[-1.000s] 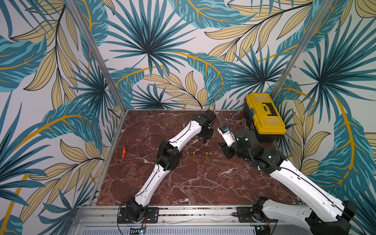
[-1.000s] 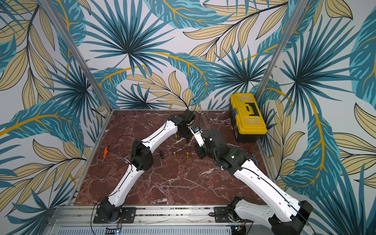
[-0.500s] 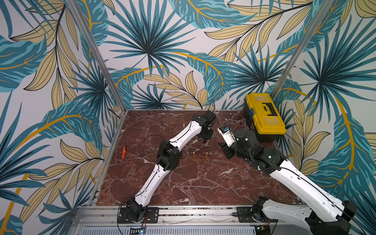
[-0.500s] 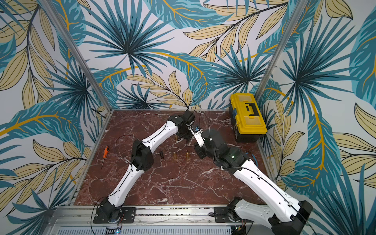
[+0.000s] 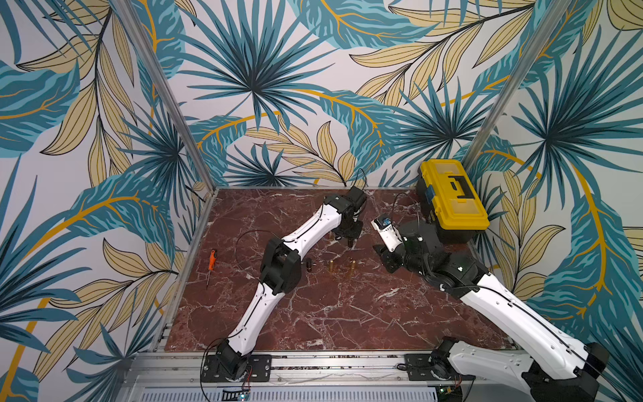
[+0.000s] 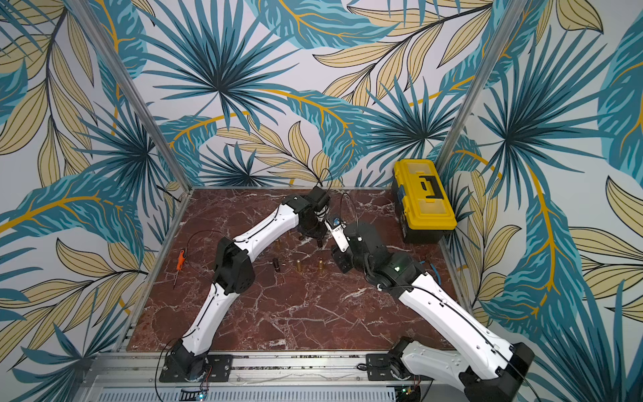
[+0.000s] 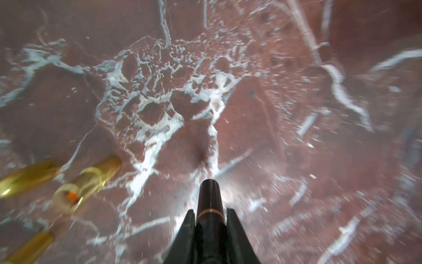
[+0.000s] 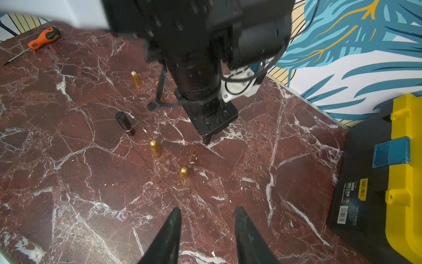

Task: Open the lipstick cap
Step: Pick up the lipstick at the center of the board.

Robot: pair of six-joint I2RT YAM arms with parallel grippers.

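Lipstick is sitting pinched in the left gripper; the right gripper is hovering spread and empty at four o'clock, probably needing the free end next.

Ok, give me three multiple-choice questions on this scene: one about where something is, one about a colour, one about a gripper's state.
1. Where is the toolbox?
A. back right corner
B. front left corner
C. table centre

2. What colour is the screwdriver handle?
A. blue
B. orange
C. green

3. What is the left gripper doing?
A. wide open, empty
B. shut on a black lipstick
C. shut on the screwdriver

Answers:
1. A, as both top views show it against the back wall on the right arm's side.
2. B, as the handle is bright orange.
3. B, as the left wrist view shows the black tube between the fingers.
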